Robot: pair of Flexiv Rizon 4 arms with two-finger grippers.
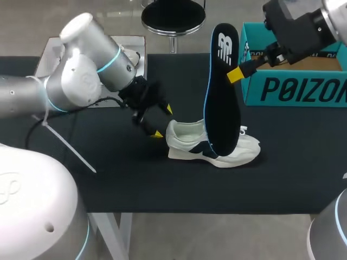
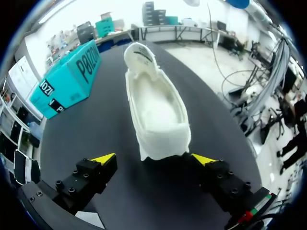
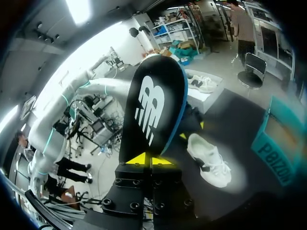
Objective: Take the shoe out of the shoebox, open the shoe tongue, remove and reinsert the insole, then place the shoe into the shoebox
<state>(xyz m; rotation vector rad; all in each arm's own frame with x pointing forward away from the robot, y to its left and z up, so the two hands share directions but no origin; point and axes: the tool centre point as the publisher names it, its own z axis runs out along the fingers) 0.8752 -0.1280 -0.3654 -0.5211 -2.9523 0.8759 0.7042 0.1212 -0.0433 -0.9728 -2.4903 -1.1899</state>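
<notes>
A white shoe [image 1: 214,147] lies on its sole on the black table, heel toward my left gripper [image 1: 162,121]. That gripper stands open just behind the heel, not touching; in the left wrist view the shoe [image 2: 156,105] is straight ahead of the left gripper [image 2: 154,159], its opening empty. My right gripper [image 1: 234,75] is shut on the black, blue-edged insole [image 1: 222,89], which hangs upright over the shoe. In the right wrist view the insole [image 3: 153,108] rises from the right gripper [image 3: 145,159], with the shoe [image 3: 208,160] below. The teal shoebox [image 1: 295,86] is open at back right.
The shoebox [image 2: 67,79] lies off to the side beyond the shoe in the left wrist view. Bare black tabletop [image 1: 282,179] stretches in front of the shoe to the front edge. A white strap [image 1: 65,142] trails from my left arm over the table's left part.
</notes>
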